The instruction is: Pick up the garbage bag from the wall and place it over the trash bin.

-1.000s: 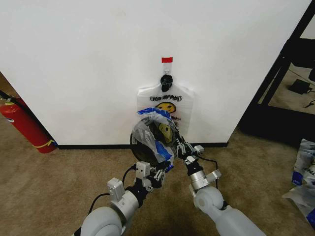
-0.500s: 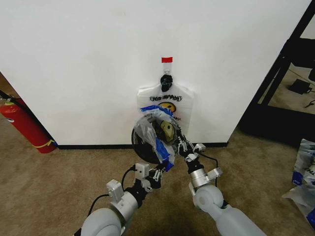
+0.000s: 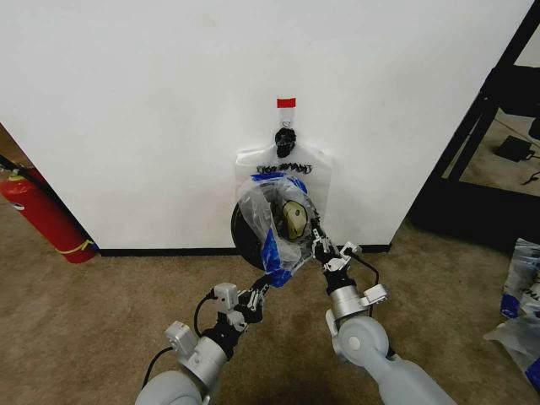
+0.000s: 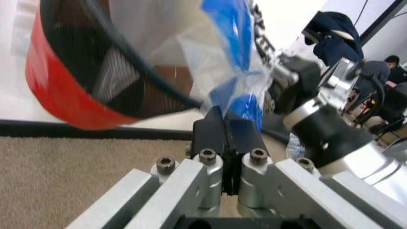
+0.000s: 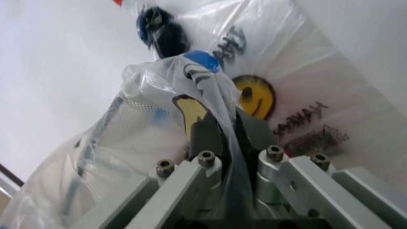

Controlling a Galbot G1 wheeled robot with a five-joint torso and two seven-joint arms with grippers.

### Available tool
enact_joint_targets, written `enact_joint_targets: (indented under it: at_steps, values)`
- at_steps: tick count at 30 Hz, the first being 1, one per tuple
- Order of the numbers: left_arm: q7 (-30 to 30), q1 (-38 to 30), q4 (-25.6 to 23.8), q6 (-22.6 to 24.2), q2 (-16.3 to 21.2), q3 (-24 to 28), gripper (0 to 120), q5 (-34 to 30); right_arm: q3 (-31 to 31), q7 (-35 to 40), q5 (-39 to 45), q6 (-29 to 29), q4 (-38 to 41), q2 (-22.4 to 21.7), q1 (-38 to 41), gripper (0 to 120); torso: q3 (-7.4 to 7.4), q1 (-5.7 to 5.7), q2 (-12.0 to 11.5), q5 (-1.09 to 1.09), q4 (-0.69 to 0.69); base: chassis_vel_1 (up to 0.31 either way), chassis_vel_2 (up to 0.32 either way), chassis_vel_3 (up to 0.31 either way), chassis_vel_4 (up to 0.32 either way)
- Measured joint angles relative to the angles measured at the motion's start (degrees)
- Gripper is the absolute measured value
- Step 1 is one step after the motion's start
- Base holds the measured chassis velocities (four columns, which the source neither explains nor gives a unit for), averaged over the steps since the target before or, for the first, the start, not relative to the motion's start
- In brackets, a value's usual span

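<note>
The garbage bag (image 3: pixel 270 207) is draped across the trash bin (image 3: pixel 240 236), whose black rim shows at its left side against the wall (image 3: pixel 126 110). My right gripper (image 3: pixel 316 240) is shut on the bag's right side, with plastic pinched between its fingers (image 5: pixel 210 131). My left gripper (image 3: pixel 260 288) sits lower and nearer me, shut on the bag's blue bottom edge (image 4: pixel 245 107). The left wrist view shows the bin's red base (image 4: pixel 57 95) and mesh, tilted. The smiley print shows through the bag (image 5: pixel 152 143).
A stack of smiley bags (image 3: pixel 316 173) hangs from the black hook (image 3: pixel 285 139) under a red tape strip (image 3: pixel 286 103). A red fire extinguisher (image 3: pixel 38 211) leans at the far left. A black rack (image 3: pixel 481 118) and loose bags (image 3: pixel 519 295) stand at the right.
My left arm has drawn back toward me and lower, stretching the bag's bottom edge. The right gripper and the bag's top have shifted slightly right and toward the wall.
</note>
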Motion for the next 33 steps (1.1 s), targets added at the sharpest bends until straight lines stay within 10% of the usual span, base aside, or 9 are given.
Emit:
enact_joint_targets:
  at_steps: [33]
  values:
    - [1.8, -2.2, 10.4, -5.9, -1.6, -3.0, 0, 9.7, 3.1, 0.0, 1.1, -1.0, 7.6, -3.5, -6.3, 1, 0.00, 0.00, 0.0, 0.00, 0.00, 0.000, 0.000, 0.000, 0.000]
